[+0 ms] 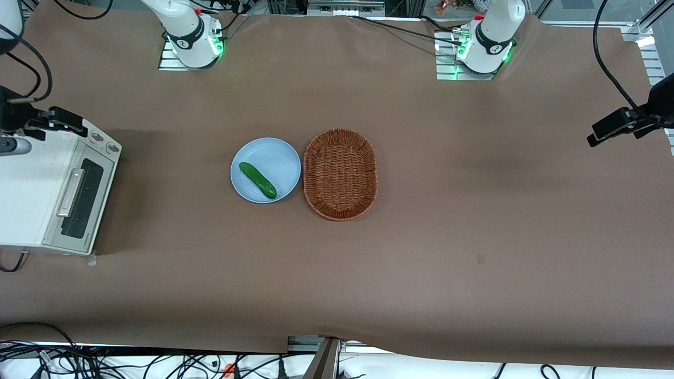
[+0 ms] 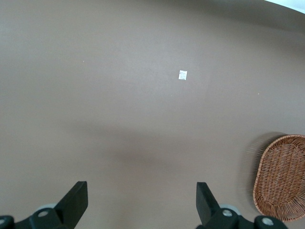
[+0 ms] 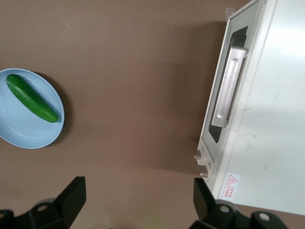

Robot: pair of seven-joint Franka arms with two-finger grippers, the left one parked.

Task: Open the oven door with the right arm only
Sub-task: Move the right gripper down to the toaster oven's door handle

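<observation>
The cream-white oven (image 1: 26, 195) stands at the working arm's end of the table. Its oven door (image 1: 79, 197) is closed, with the silver bar handle (image 1: 71, 192) across the dark glass. Two round knobs (image 1: 104, 143) sit on the panel farther from the front camera than the door. The right arm's gripper (image 1: 66, 121) hangs above the oven's knob end, apart from the door. In the right wrist view the gripper (image 3: 138, 198) is open and empty over the brown table, with the door (image 3: 217, 95), its handle (image 3: 230, 86) and the oven (image 3: 271, 119) in sight.
A light blue plate (image 1: 274, 155) with a green cucumber (image 1: 257, 180) lies mid-table, and a wicker basket (image 1: 340, 173) sits beside it toward the parked arm's end. The plate (image 3: 19, 136) and cucumber (image 3: 31, 98) also show in the right wrist view.
</observation>
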